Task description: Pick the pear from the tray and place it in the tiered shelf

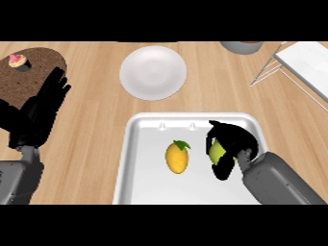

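A white tray (144, 144) lies at the lower middle of the counter. Inside it, my right hand (232, 139) curls round a green pear (217, 152), hiding most of it. A yellow-orange mango (178, 157) with a green leaf lies in the tray's middle, left of the pear and apart from my hand. The tiered shelf (309, 67), white with thin wire legs, stands at the upper right. My left hand (37, 110) stays open at the left, fingers up, resting over the edge of a dark round board.
A white plate (153, 72) sits behind the tray. A brown round board (17, 74) at the upper left carries a pink cupcake (18, 61). A grey bowl (241, 46) shows at the top edge, left of the shelf.
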`<state>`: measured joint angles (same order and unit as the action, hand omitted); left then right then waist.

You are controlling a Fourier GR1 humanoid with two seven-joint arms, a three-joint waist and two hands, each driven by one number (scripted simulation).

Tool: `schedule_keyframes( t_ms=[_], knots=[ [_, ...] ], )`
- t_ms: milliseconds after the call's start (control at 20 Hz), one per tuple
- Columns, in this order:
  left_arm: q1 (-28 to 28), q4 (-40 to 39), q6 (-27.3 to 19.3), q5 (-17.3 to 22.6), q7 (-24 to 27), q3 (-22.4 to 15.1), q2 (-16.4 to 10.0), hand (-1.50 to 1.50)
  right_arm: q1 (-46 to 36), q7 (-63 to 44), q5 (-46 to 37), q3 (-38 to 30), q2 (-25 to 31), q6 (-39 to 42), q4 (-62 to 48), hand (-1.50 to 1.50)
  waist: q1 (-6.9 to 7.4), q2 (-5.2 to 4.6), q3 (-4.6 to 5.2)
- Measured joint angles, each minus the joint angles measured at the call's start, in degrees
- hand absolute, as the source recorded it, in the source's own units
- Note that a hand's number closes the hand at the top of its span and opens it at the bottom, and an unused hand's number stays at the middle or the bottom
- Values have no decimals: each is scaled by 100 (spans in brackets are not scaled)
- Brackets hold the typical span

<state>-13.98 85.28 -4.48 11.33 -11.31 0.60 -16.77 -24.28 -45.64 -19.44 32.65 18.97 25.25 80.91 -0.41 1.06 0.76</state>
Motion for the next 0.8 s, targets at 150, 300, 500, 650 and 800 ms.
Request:
schedule_keyframes(
  t_ms=[150, 300, 500, 650, 800],
  knots=[
    [83, 37, -26, -6, -16, 29, 0, 0, 438, 273, -598, 638, 91, -333, 877, 150, -74, 2, -36],
    [115, 27, -10, 24, -27, 116, -61, 0, 805, 396, -1237, 1299, 182, -704, 1850, 150, -143, 12, -57],
    [136, 62, -18, -1, -30, 133, -62, 0, 1542, 384, -2054, 1919, 402, -1415, 3030, 150, -169, -14, -71],
    [183, 109, -10, 3, -20, 161, -77, 0, 1895, 324, -2219, 1894, 373, -1892, 3963, 150, -184, -19, -76],
    [179, 121, -23, -8, -54, 172, -79, 0, 2147, 202, -2463, 1777, 373, -2274, 4884, 150, -190, -27, -78]
  ],
)
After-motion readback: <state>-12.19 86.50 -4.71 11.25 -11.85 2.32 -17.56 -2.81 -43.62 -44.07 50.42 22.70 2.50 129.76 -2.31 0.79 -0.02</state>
